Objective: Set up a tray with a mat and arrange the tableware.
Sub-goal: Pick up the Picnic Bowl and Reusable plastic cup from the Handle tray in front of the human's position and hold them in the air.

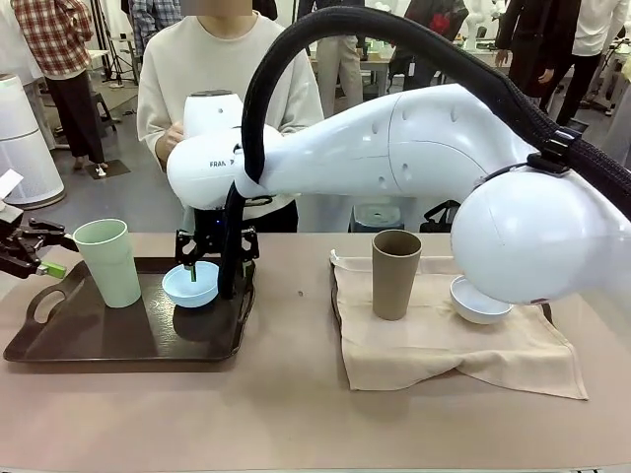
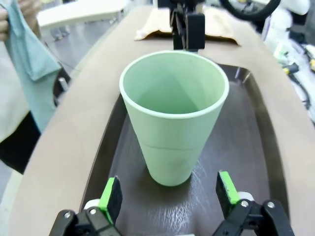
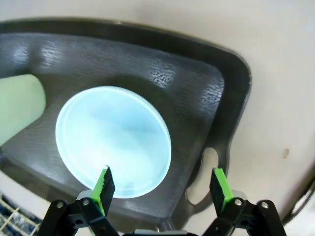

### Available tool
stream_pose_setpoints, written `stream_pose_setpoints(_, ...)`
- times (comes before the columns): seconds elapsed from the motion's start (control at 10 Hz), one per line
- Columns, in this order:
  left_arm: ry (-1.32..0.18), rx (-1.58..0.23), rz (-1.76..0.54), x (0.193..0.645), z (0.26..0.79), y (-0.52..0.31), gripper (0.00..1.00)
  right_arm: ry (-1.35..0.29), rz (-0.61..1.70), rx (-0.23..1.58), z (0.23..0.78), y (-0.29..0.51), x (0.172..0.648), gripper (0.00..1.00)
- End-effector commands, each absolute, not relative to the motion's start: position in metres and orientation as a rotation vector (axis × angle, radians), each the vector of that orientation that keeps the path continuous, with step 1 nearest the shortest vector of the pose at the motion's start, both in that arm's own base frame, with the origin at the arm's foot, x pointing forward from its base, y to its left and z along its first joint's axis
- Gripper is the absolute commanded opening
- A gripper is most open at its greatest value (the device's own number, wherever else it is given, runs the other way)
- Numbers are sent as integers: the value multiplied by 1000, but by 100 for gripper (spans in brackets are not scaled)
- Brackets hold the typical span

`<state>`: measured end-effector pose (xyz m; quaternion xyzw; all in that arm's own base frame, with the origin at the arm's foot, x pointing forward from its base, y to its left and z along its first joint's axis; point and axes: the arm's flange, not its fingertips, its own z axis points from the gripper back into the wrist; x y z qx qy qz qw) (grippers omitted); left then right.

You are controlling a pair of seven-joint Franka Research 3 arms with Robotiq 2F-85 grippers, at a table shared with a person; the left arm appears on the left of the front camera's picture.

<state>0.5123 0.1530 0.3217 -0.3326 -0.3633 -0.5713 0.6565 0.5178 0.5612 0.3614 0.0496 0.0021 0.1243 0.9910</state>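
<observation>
Green-padded left gripper (image 2: 168, 194) gapes wide just beside the smooth, tapered mint green tumbler (image 2: 174, 113) on the grainy dark tray (image 2: 246, 147). Right gripper (image 3: 162, 189) hangs open above the glossy round light blue bowl (image 3: 113, 140) there. Matte brown tumbler (image 1: 395, 274) and pale bluish-white bowl (image 1: 479, 301) rest on the rumpled beige cloth mat (image 1: 444, 345).

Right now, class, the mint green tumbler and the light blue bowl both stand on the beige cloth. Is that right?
No. The mint green tumbler and the light blue bowl both stand on the dark tray, not the beige cloth, as the front view shows.
</observation>
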Motion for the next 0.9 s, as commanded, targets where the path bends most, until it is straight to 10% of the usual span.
stream_pose_setpoints(0.0,-868,-770,-1269,511,318,144,100,-83,205,58,352,563,518,100)
stream_pose_setpoints(0.8,-883,-802,-1240,517,306,111,100,-80,199,57,334,568,532,100)
